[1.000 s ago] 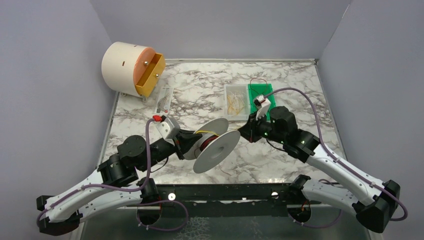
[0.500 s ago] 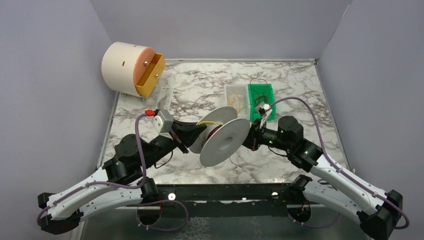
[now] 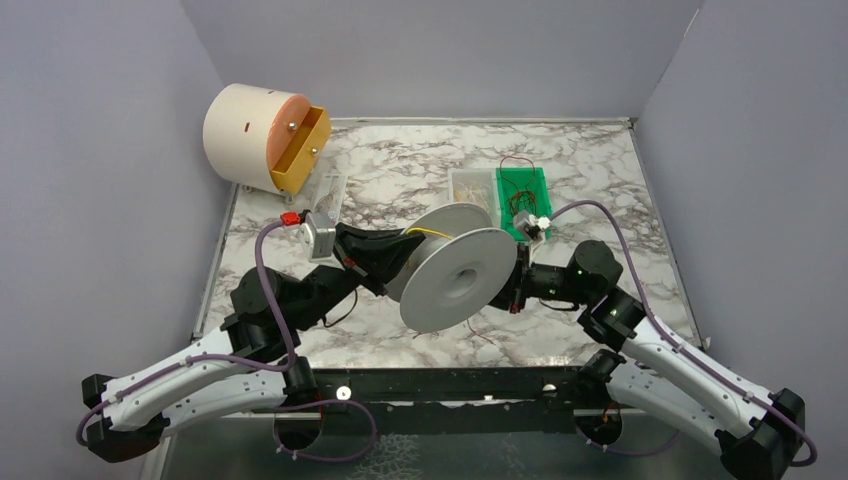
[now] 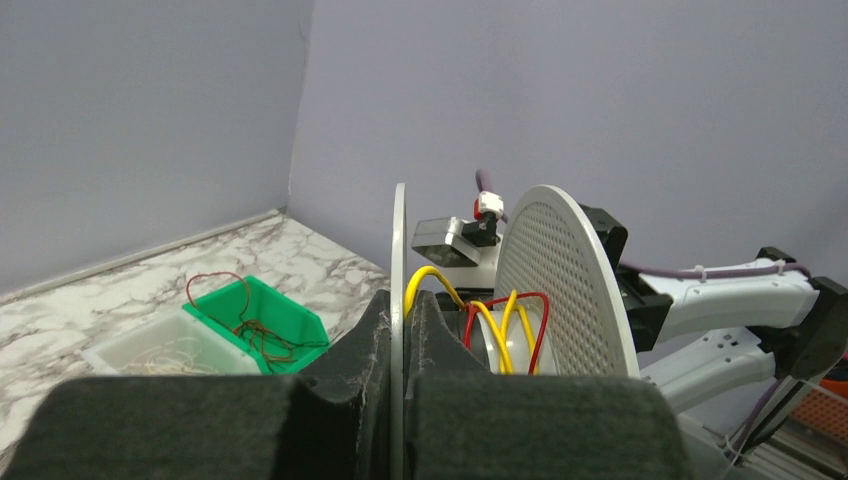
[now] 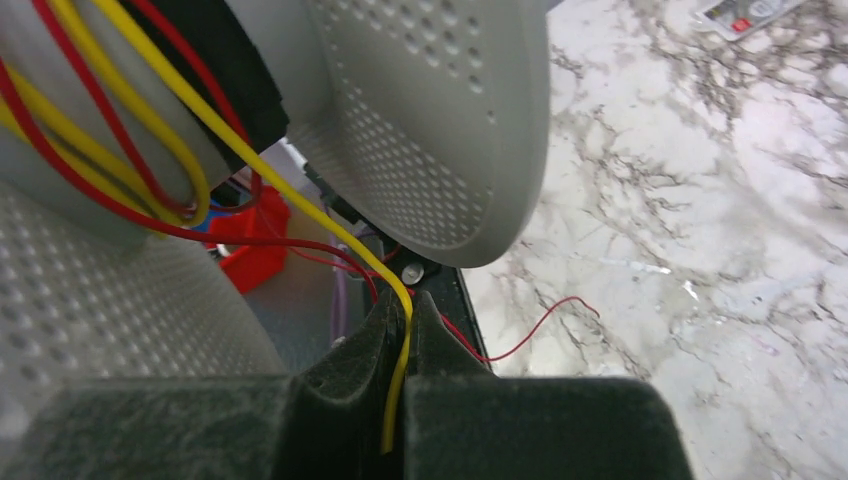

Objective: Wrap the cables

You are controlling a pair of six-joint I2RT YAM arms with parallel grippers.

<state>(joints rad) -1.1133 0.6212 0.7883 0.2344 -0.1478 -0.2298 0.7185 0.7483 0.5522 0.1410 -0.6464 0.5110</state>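
Where right hand [image 5: 400,312] clamps, yellow cable [image 5: 398,380] passes.

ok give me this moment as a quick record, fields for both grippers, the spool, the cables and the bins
left gripper: shut on the spool, clamping one flange
right gripper: shut on a yellow cable
spool: held off the table, between the two arms
wound cables: yellow and red turns on the core
green bin: loose dark red-brown wires inside
clear tray: pale wires inside, beside the green bin
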